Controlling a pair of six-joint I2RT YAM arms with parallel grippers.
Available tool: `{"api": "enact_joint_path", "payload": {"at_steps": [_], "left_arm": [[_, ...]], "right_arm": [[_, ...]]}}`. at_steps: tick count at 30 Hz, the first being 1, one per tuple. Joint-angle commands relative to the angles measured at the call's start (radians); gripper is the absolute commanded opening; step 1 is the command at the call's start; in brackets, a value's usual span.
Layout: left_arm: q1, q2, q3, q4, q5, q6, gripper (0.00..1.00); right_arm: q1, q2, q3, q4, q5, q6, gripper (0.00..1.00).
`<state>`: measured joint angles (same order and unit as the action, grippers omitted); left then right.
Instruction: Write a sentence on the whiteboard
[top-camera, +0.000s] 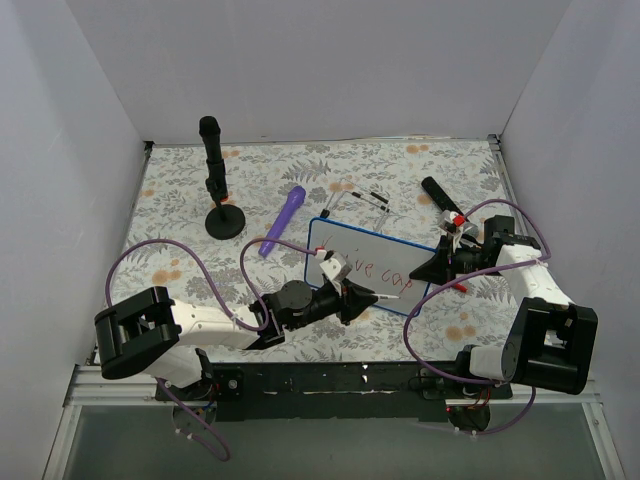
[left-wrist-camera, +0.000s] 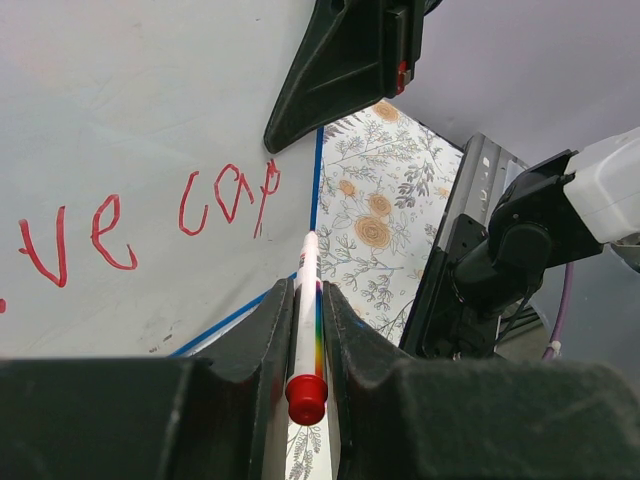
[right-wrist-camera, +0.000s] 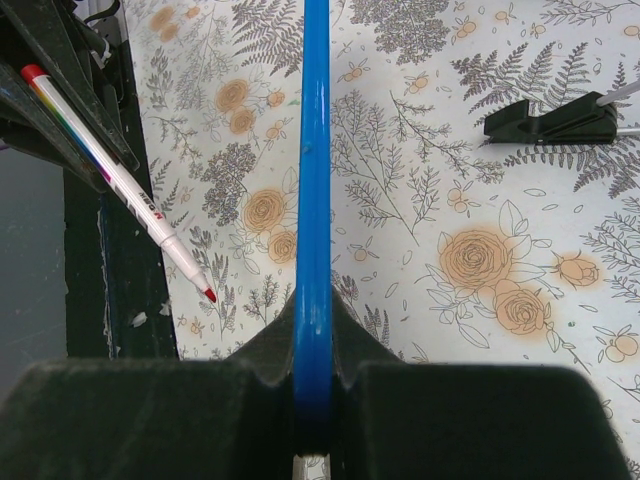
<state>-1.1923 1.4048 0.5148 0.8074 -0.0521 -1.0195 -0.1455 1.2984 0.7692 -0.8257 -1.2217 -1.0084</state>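
While the left gripper (top-camera: 366, 297) is clamped tight on a marker (left-wrist-camera: 307, 330), fingers pressed on both sides of its white barrel, red cap end toward the wrist camera, the tip points at the whiteboard's (top-camera: 380, 245) near right corner. In the left wrist view the tip sits right at the blue rim; in the right wrist view the red tip stands apart from the rim, so contact can't be called. Right gripper (top-camera: 425, 270) is closed on the board's right edge, with the blue rim pinched between its fingers (right-wrist-camera: 250, 385). The whiteboard sits right of centre on the tabletop (top-camera: 180, 210), toward the near edge. The sentence (top-camera: 378, 270) is in red script; only "ve cap" is readable. Black mic stand (top-camera: 215, 190) stands near the far left corner, purple microphone (top-camera: 284, 220) lies just left of the board, and a black clip (right-wrist-camera: 550, 120) lies on the floral cloth beyond the board.
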Motion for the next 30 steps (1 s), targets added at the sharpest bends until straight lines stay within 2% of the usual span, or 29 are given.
{"api": "enact_joint_path", "payload": {"at_steps": [1,19,30], "left_arm": [[-0.006,-0.003,0.024,-0.014,-0.026,-0.001,0.0],[-0.007,-0.024,0.062,-0.083,-0.045,0.012,0.0],[-0.007,-0.021,0.048,-0.056,-0.019,0.015,0.0]], "right_arm": [[0.0,-0.011,0.019,-0.026,-0.042,-0.018,0.01],[0.0,-0.016,0.018,-0.027,-0.042,-0.019,0.01],[0.0,-0.011,0.019,-0.029,-0.042,-0.021,0.01]]}}
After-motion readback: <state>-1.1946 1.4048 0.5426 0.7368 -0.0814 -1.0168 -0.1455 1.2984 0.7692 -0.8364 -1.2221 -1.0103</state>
